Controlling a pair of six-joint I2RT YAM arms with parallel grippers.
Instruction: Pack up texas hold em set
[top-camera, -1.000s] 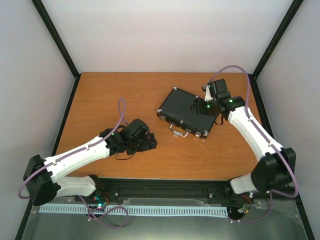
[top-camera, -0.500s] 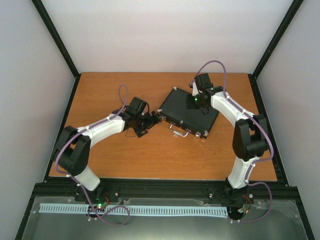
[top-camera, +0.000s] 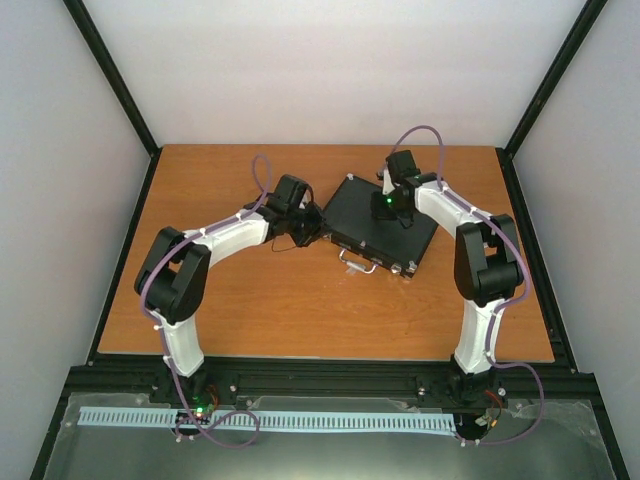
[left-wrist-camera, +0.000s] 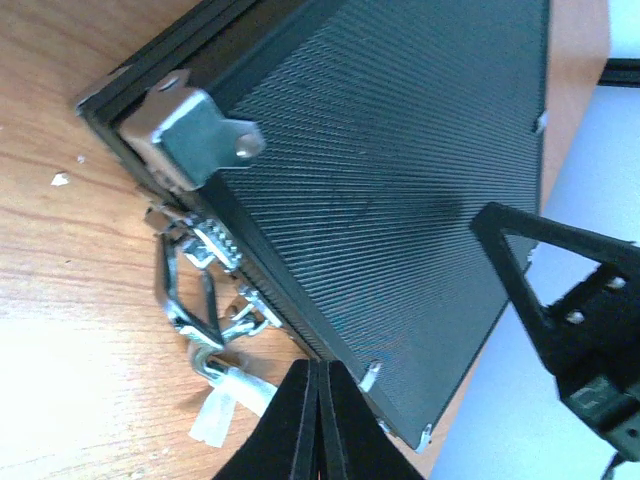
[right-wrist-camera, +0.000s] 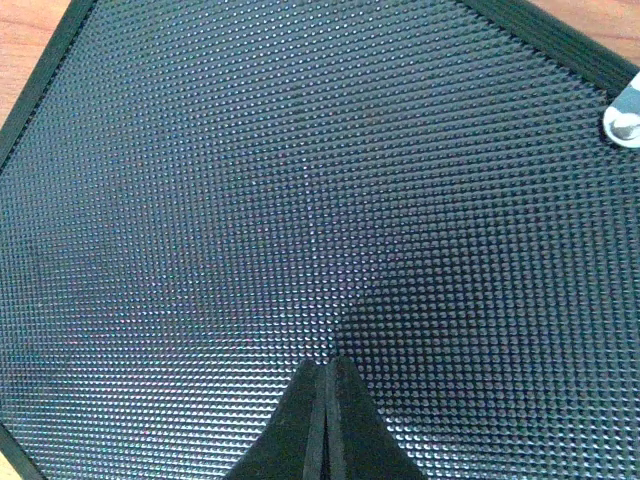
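Hovering pressed together, right gripper (right-wrist-camera: 322, 366) is over case (top-camera: 370, 230), left gripper (left-wrist-camera: 312, 366) beside it.

counter (top-camera: 230, 320): orange-brown wood | load: flat black case (top-camera: 368, 238), lid shut, lying flat, right of centre, turned askew | silver handle (top-camera: 357, 265) on its near edge | white crumb (left-wrist-camera: 60, 179) near one case corner

The case (right-wrist-camera: 300, 200) is black with a fine raised-dot pattern, while its corner cap (left-wrist-camera: 190, 135), latches (left-wrist-camera: 215, 245) and handle (left-wrist-camera: 163, 285) are shiny silver. The table (top-camera: 280, 310) shows orange-brown wood grain with darker streaks.
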